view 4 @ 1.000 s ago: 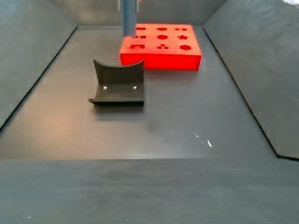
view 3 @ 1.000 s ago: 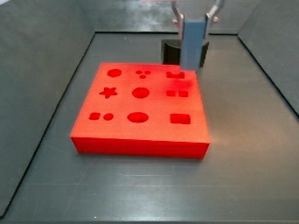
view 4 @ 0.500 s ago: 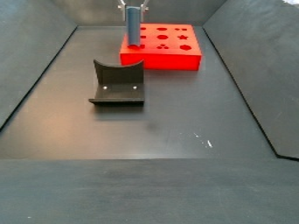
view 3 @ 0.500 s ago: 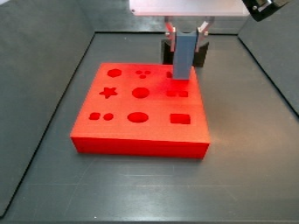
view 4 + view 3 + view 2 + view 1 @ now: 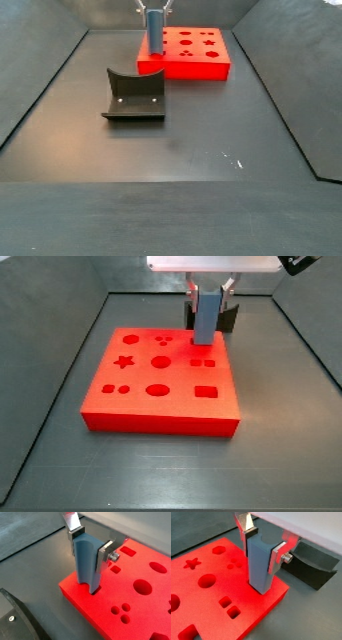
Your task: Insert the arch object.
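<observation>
My gripper (image 5: 207,294) is shut on the arch object (image 5: 206,322), a tall blue-grey block with a semicircular scoop, held upright. Both wrist views show the silver fingers (image 5: 278,554) (image 5: 105,553) clamping its sides; the gripper (image 5: 263,545) (image 5: 91,547) grips its upper part (image 5: 258,564) (image 5: 85,567). Its lower end meets the red board (image 5: 160,418) at a corner by the fixture. I cannot tell whether it sits in a hole. A side view shows the gripper (image 5: 152,10), the arch object (image 5: 152,36) and the board (image 5: 201,70) at the far end.
The red board (image 5: 204,614) (image 5: 100,601) has several shaped holes: star, circles, squares, oval. The dark fixture (image 5: 134,95) stands on the floor beside the board, also in both wrist views (image 5: 314,564) (image 5: 13,617). Dark sloping walls ring the floor.
The gripper has come down with the arch object and shifted slightly over the board's corner; the block's lower end now reaches the board surface.
</observation>
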Controlling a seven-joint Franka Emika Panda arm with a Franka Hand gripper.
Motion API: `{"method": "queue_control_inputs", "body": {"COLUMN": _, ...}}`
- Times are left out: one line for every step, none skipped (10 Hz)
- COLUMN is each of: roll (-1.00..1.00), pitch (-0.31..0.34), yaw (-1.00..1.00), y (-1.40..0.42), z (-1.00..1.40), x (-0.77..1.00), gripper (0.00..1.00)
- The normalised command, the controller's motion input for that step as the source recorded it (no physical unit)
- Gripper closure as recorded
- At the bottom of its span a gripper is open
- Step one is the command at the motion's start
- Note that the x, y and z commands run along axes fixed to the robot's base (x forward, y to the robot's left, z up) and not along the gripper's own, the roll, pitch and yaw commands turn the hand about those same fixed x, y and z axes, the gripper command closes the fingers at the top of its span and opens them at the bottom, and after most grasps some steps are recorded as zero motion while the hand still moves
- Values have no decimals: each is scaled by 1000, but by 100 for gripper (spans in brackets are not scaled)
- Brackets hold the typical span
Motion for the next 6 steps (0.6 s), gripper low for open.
{"method": "queue_control_inputs", "body": {"roll": -141, "pitch": 0, "yaw": 26, "y": -74, "z": -191, "x": 0, "gripper": 100}}
{"method": "queue_control_inputs", "body": {"roll": -96, "pitch": 0, "yaw": 23, "y": -129, "z": -214, "x": 0, "gripper": 100}}
{"method": "queue_control_inputs", "body": {"roll": -64, "pitch": 0, "yaw": 20, "y": -111, "z": -206, "x": -83, "gripper": 100}}
{"method": "queue_control_inputs", "body": {"roll": -66, "pitch": 0, "yaw": 3, "y": -114, "z": -240, "x": -54, "gripper": 100}}
{"method": "queue_control_inputs", "body": {"roll": -40, "pitch": 0, "yaw": 0, "y": -26, "z": -303, "x": 0, "gripper": 100}}
{"method": "queue_control_inputs", "body": {"roll": 0, "pitch": 0, "yaw": 29, "y": 0, "z": -709, "x": 211, "gripper": 100}}
